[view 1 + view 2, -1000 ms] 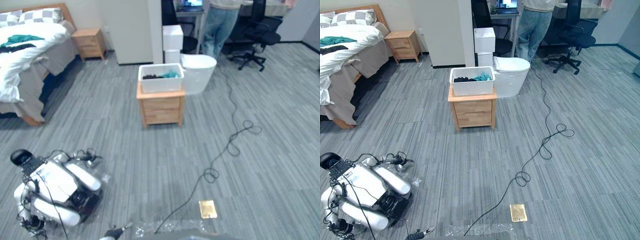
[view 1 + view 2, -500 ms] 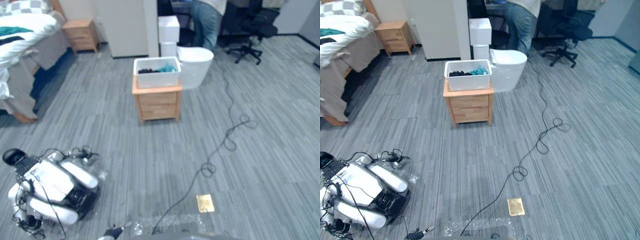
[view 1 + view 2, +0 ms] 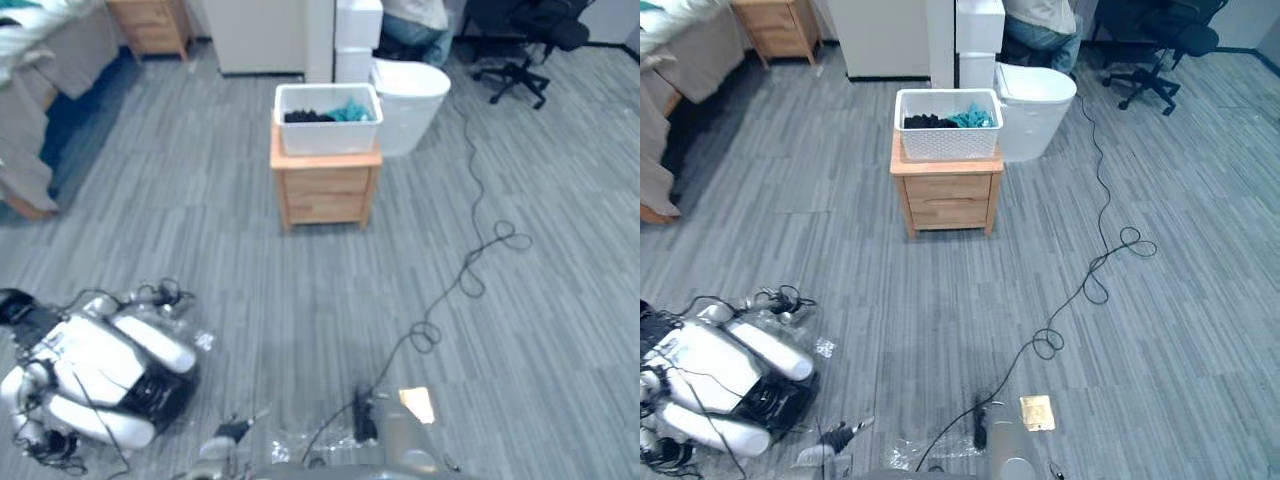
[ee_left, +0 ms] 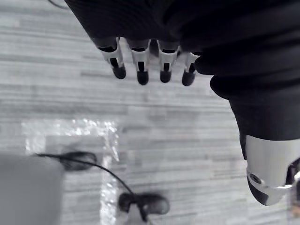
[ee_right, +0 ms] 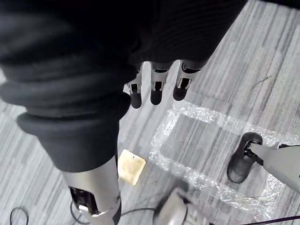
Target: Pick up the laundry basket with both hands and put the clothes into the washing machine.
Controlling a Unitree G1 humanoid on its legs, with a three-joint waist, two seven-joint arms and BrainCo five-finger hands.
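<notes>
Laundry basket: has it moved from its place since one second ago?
No. The laundry basket still sits on the wooden cabinet; the whole view shifted, so the camera moved.

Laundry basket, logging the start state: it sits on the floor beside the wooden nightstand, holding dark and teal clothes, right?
No: in the right eye view the laundry basket sits on top of the wooden nightstand, not beside it, holding dark and teal clothes.

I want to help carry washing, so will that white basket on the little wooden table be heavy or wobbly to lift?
Probably light: the laundry basket looks like white plastic with a lattice wall, and the clothes sit low inside it. It should stay fairly stiff when lifted. The loose clothes could slide about if it tips.
</notes>
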